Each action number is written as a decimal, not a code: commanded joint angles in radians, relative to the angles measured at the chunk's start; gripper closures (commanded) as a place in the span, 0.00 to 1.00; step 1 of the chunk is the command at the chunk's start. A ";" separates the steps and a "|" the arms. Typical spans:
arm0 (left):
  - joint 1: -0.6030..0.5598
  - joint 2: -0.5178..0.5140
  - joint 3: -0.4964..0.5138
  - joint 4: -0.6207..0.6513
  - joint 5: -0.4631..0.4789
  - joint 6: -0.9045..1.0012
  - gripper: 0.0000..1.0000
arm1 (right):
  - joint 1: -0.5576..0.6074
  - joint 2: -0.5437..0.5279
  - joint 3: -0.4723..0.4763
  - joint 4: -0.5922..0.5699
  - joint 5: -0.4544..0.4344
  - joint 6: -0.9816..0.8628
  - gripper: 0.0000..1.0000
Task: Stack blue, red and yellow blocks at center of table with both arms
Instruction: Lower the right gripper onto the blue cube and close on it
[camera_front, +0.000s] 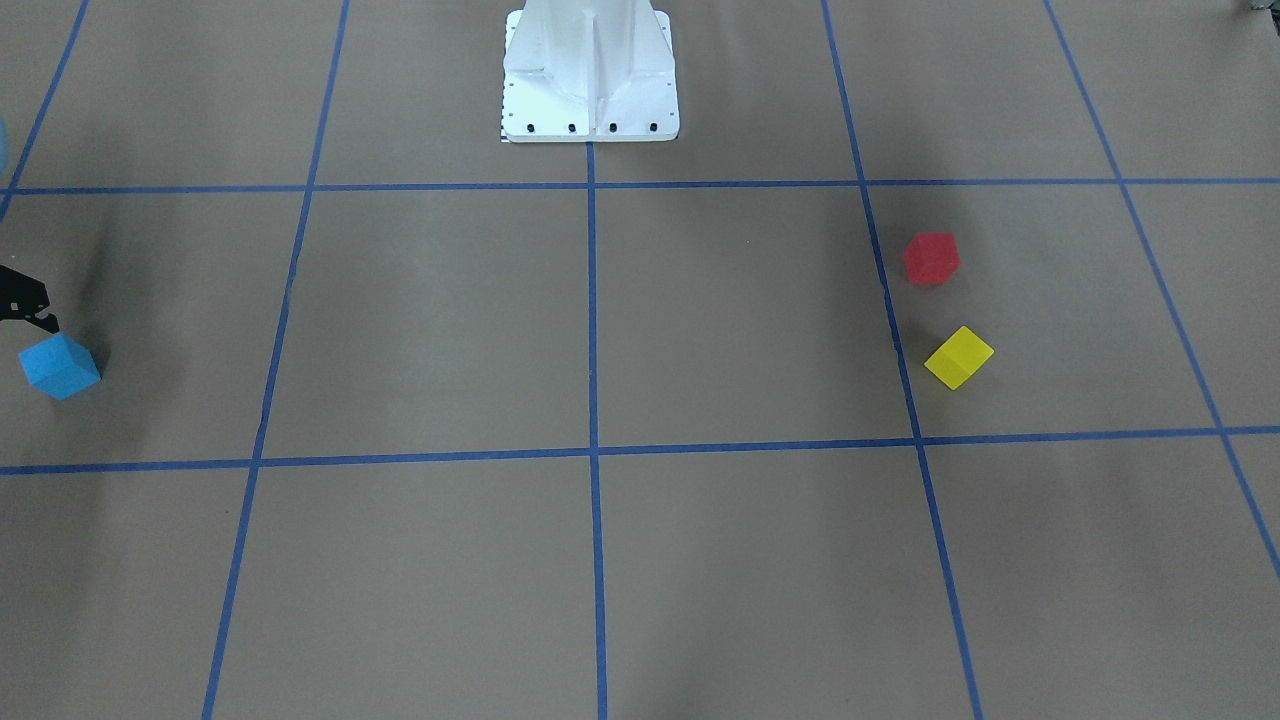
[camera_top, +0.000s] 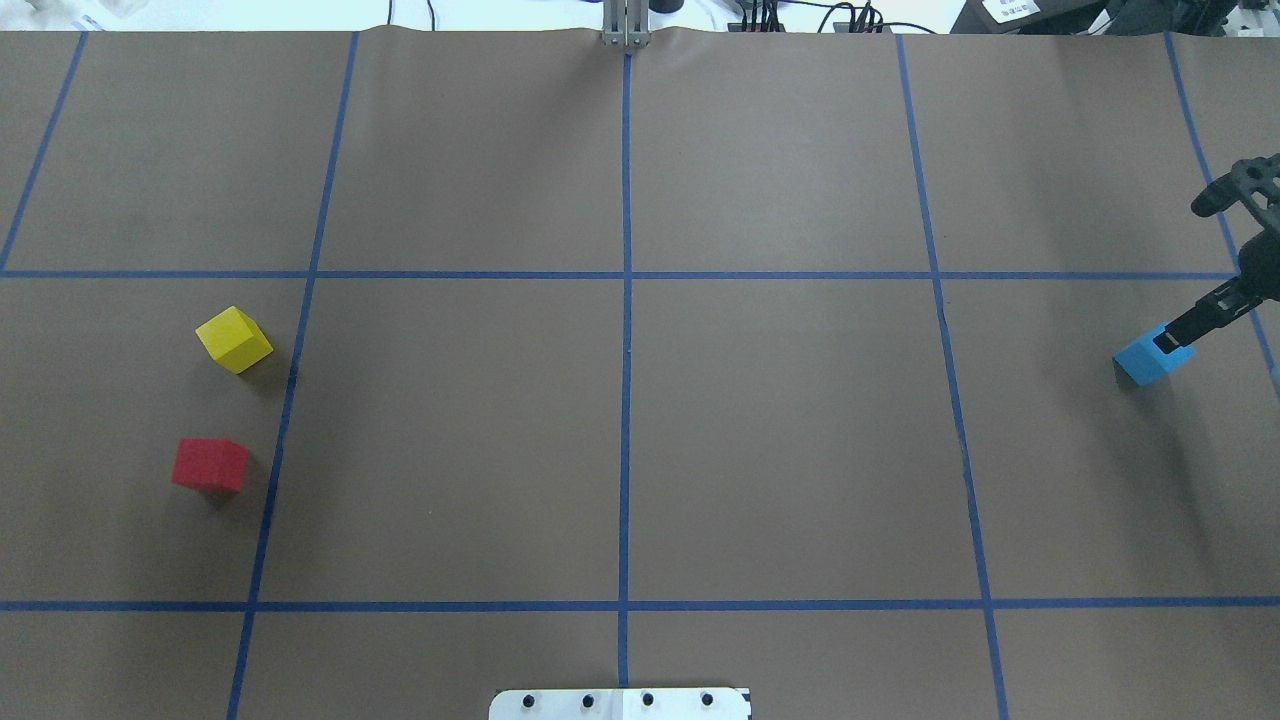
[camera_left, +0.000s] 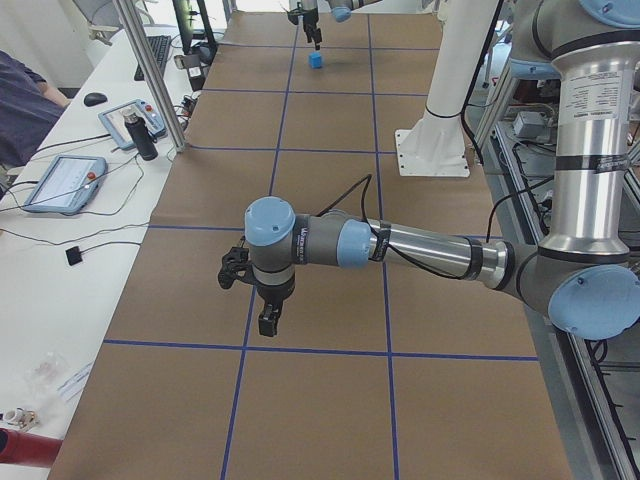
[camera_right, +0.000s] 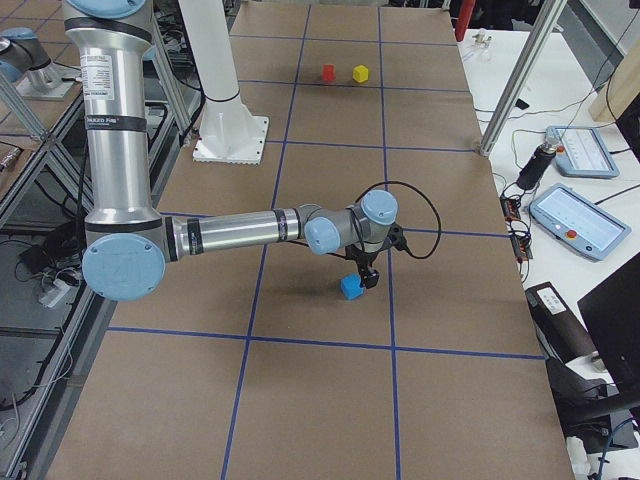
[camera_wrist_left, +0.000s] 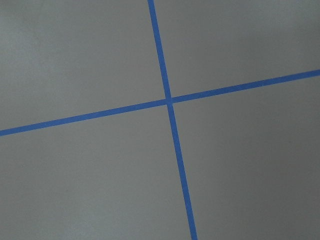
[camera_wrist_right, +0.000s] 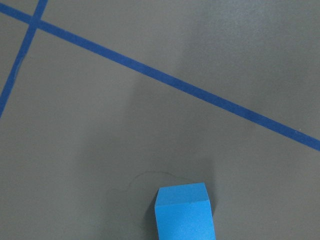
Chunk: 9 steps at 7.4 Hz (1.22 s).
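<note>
The blue block (camera_top: 1150, 360) sits on the table at the robot's far right; it also shows in the front-facing view (camera_front: 60, 366) and low in the right wrist view (camera_wrist_right: 185, 212). My right gripper (camera_top: 1188, 270) is open, and its fingers hover higher than the block's top. The red block (camera_top: 209, 465) and the yellow block (camera_top: 234, 340) sit apart from each other at the robot's far left. My left gripper (camera_left: 250, 295) hovers over a tape crossing near the table's left end. It shows only in the exterior left view, so I cannot tell whether it is open or shut.
Blue tape lines (camera_top: 626, 400) divide the brown table into squares. The white robot base (camera_front: 590, 80) stands at the robot's edge. An operators' desk with tablets (camera_left: 60, 180) and a metal post (camera_left: 150, 80) runs along the far side.
</note>
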 joint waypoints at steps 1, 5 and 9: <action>0.000 0.001 -0.001 0.000 -0.002 0.000 0.00 | -0.021 0.005 -0.037 0.000 -0.011 -0.035 0.01; 0.000 0.001 -0.007 0.000 -0.002 -0.001 0.00 | -0.026 0.046 -0.124 -0.003 -0.008 -0.090 0.01; 0.000 0.001 -0.007 0.000 -0.002 -0.001 0.00 | -0.036 0.075 -0.155 -0.005 -0.002 -0.078 0.06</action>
